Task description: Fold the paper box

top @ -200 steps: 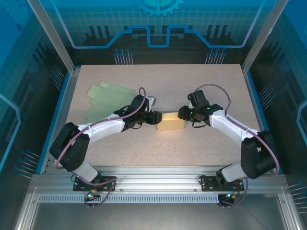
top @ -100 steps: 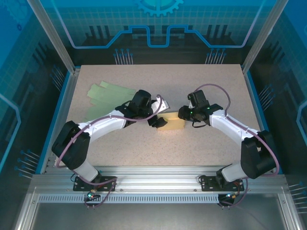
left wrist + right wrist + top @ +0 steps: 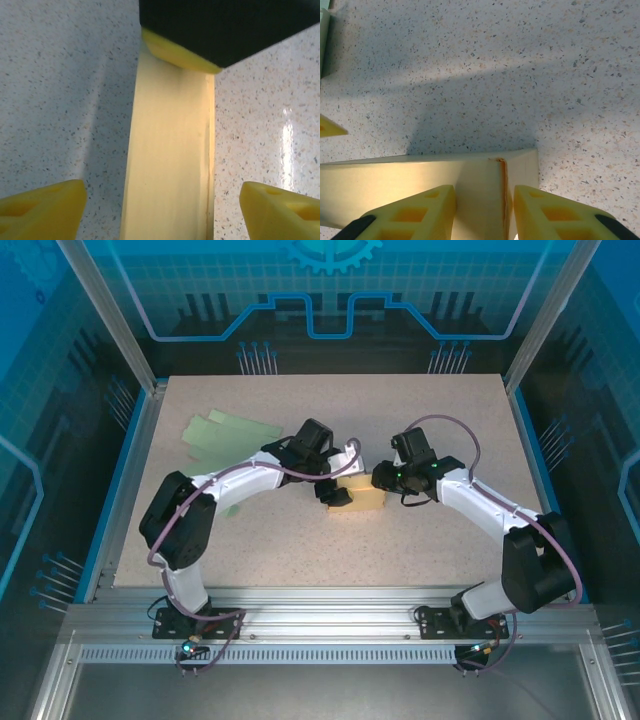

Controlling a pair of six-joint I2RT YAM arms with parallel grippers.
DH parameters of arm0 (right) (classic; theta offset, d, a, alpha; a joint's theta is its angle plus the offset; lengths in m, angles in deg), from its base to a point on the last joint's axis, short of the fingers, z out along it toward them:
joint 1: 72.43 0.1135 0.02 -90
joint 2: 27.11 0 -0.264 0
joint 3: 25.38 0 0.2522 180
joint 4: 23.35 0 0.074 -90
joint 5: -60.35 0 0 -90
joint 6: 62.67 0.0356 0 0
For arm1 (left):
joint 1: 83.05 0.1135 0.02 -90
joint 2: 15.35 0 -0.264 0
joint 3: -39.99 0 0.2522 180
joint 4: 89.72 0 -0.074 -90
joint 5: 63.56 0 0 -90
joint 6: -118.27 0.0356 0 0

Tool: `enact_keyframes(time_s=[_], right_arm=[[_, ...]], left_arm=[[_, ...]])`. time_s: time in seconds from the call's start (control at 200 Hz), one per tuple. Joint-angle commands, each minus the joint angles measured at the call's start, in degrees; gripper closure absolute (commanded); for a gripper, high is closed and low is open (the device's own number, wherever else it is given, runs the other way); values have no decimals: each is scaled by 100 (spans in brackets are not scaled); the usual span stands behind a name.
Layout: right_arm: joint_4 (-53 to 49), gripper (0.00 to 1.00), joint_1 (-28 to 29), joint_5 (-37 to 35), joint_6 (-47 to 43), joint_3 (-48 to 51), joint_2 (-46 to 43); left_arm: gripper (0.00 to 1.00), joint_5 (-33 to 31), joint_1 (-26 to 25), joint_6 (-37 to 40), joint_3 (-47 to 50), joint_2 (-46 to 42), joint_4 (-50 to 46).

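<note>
Yellow-fingered right gripper [image 3: 484,195] is clamping the pale yellow paper box [image 3: 365,500] at 3 o'clock. Left gripper [image 3: 160,192], fingers released, is straddling it; should be pressing squarely, gently.

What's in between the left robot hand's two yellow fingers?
The paper box lies between the left gripper's fingers, touching neither, with bare table on both sides. The left wrist view shows it.

we are looking at the pale yellow paper box [image 3: 365,500], lying lengthwise left to right, a seam showing near its right end.
</note>
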Motion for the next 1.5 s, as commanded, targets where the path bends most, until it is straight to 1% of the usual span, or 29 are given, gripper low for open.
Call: enact_keyframes(time_s=[0.0,0.225,0.285,0.325,0.375,0.525,0.63,0.74,0.875,0.916,0.941,1.021,1.041,1.241,1.391,1.421,1.491], right_arm=[[-638,63,64,-74,-85,40,222],[-715,63,78,-111,-87,-9,173],[-734,63,86,-117,-94,-33,151],[-751,63,86,-128,-94,-52,133],[-764,63,95,-128,-94,-80,112],[-835,63,102,-161,-94,-131,1],[-927,62,97,-179,-101,-163,-169],[-1132,58,103,-298,-111,-222,-550],[-1590,45,94,-693,-135,-327,-1277],[-1730,38,90,-827,-129,-353,-1523],[-1813,32,89,-932,-116,-366,-1692],[-2094,5,77,-1284,-45,-380,-2205],[-2170,0,69,-1370,-19,-380,-2331],[-2584,0,22,-2055,182,-243,-3706],[-2572,0,17,-2242,210,-105,-4597],[-2605,0,16,-2278,221,-102,-4725],[-2675,0,16,-2336,231,-95,-4970]], left_arm=[[23,1,0,284,-282,181,-520],[39,-215,-3,407,-317,241,-669],[47,-263,-9,442,-311,239,-672],[49,-300,-4,464,-287,237,-671],[54,-340,-5,487,-275,247,-664],[61,-498,-57,498,-197,234,-542],[61,-681,-121,528,-115,164,-352],[61,-923,-217,626,145,17,241],[61,-1271,-356,663,343,-71,1044],[61,-1428,-404,684,347,-29,1277],[61,-1555,-444,719,336,8,1434],[61,-1973,-568,895,289,197,1949],[61,-2051,-589,942,259,258,2081],[60,-2682,-802,1550,-201,1118,3156],[60,-2927,-831,1829,-961,1902,3310],[55,-3002,-831,1854,-1084,2036,3421],[54,-3174,-832,2011,-1324,2343,3717]])
